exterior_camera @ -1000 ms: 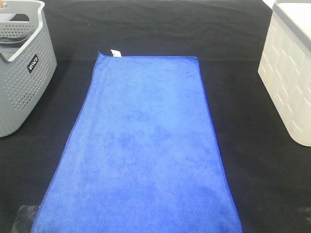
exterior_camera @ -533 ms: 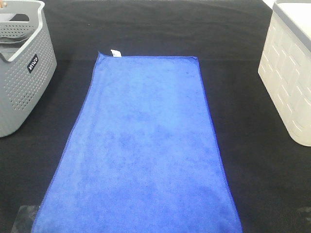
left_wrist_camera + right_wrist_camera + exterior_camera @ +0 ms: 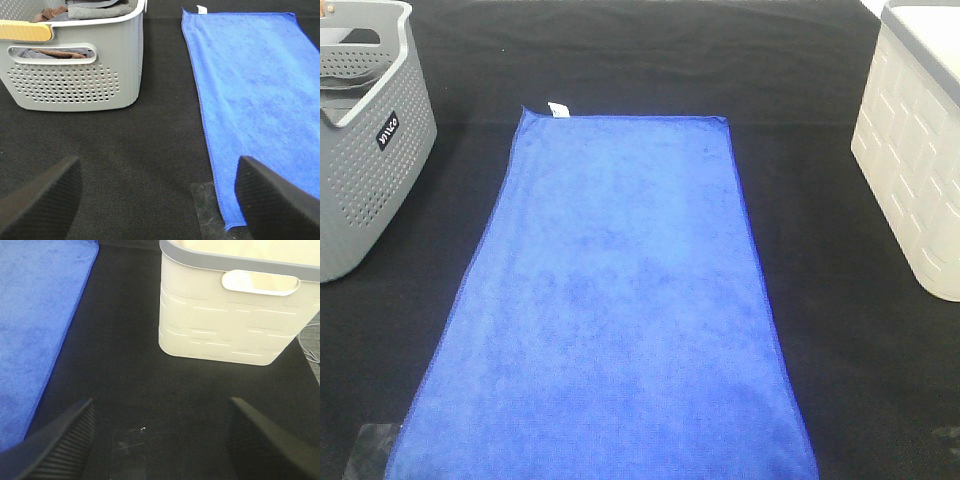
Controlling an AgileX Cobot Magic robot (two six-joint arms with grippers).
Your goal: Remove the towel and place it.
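Note:
The royal-blue towel lies spread flat on the black table, its white tag at the far left corner. It also shows in the left wrist view and the right wrist view. Neither gripper shows in the exterior high view. My left gripper is open and empty above the black table, between the grey basket and the towel's left edge. My right gripper is open and empty above the table, between the towel's right edge and the cream basket.
The grey perforated basket stands at the far left and holds dark clothes. The cream basket stands at the right edge. Clear tape patches lie near the front.

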